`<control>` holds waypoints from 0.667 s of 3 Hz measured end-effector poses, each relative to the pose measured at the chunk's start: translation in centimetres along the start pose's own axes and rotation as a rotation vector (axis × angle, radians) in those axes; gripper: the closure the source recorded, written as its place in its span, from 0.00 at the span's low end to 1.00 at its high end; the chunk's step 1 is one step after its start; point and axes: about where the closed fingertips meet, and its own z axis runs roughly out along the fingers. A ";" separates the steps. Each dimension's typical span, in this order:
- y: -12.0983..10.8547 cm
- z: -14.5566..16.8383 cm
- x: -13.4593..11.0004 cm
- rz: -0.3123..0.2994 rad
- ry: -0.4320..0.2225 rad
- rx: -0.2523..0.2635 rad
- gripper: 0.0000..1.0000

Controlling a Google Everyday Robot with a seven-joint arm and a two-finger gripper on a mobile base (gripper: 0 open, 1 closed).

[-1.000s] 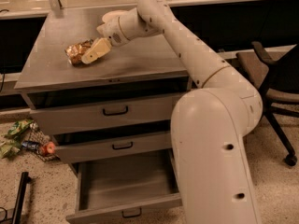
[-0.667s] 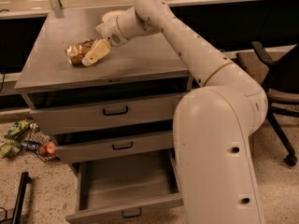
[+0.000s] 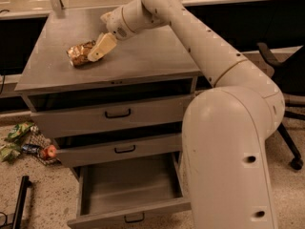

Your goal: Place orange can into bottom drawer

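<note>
I see the can (image 3: 78,54) lying on its side on the bench (image 3: 143,56), toward the left of the top. It is well above the bottom drawer (image 3: 128,187), which stands pulled out. The gripper (image 3: 96,50) sits at the can's right end, touching it; it does not have hold of the can. The arm (image 3: 214,51) reaches in across the bench from the right. Litter (image 3: 21,140) lies on the floor (image 3: 47,199) at left.

Orange can (image 3: 77,54): you see shiny, crinkled golden metal.
Gripper (image 3: 94,55): smooth matt cream plastic, at the can on the cabinet top (image 3: 147,56).
Bottom drawer (image 3: 128,187): dull grey metal.
</note>
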 end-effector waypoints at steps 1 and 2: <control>-0.9 0.5 0.8 -0.012 0.005 -0.014 0.00; -1.8 0.5 1.3 -0.021 0.015 -0.026 0.00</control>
